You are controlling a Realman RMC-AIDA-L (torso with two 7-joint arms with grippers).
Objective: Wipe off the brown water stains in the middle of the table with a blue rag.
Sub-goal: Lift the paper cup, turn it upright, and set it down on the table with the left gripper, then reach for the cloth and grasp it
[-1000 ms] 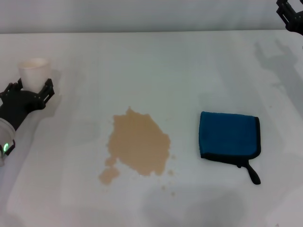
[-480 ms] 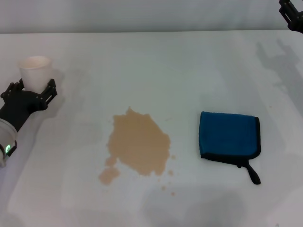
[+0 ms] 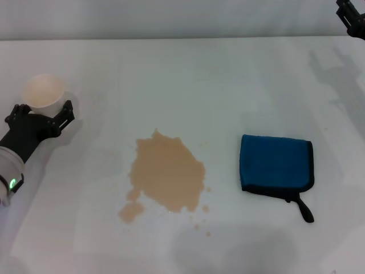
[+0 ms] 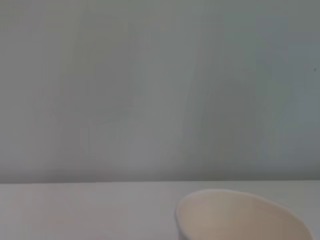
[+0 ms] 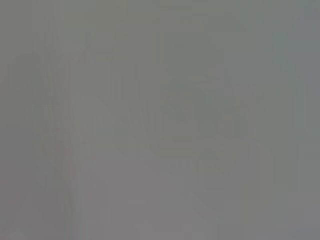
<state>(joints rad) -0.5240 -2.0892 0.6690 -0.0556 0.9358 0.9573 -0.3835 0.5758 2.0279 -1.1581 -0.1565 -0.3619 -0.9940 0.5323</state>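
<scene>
The brown water stains (image 3: 168, 174) form a tan puddle with small droplets in the middle of the white table (image 3: 199, 74). The blue rag (image 3: 276, 162) lies flat to the right of the puddle, with its black loop tail toward the front. My left gripper (image 3: 41, 113) is open at the table's left side, with a white paper cup (image 3: 43, 91) between its fingers. My right gripper (image 3: 351, 14) is raised at the far right corner, far from the rag, and only partly in view.
The white paper cup stands upright at the left and also shows in the left wrist view (image 4: 245, 217), with a grey wall behind the table. The right wrist view shows only plain grey.
My left gripper has opened wider, with the paper cup still between its fingers. The cup stays on the table. The rag and the stains have not moved.
</scene>
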